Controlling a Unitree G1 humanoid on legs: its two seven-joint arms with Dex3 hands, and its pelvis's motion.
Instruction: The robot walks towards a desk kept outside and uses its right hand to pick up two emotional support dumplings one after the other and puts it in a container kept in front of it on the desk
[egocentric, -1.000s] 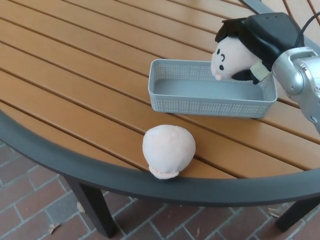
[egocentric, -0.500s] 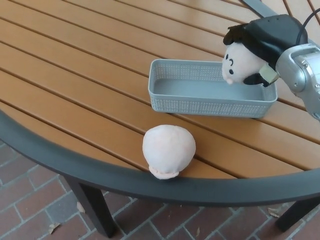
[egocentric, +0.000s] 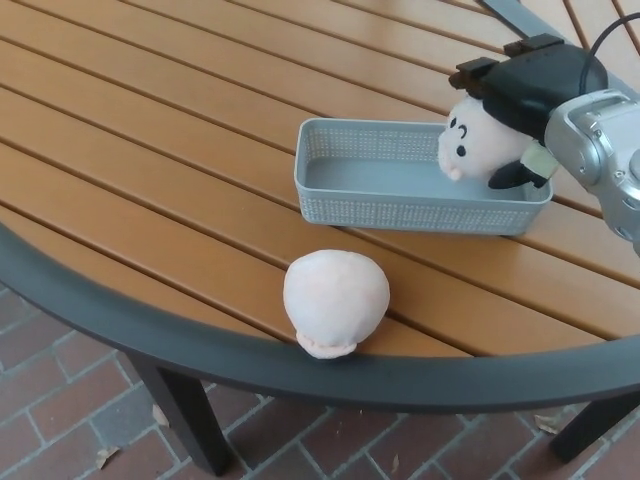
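Slatted tabletop (egocentric: 150, 150): 1 basket (egocentric: 400, 205), 2 dumplings; my right hand (egocentric: 525, 85) grips 1 dumpling (egocentric: 480, 140) w/ face, other dumpling (egocentric: 335, 295) near edge.

An outdoor patio or garden terrace; the desk (egocentric: 180, 150) is garden furniture with brown wood-look slats and a curved dark metal rim; beneath it lies red brick paving (egocentric: 60, 420) scattered with dry leaves (egocentric: 105, 455).

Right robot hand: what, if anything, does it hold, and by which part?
The right robot hand holds a dumpling, gripped over its top and back, at the right end of the basket. The face is uncovered.
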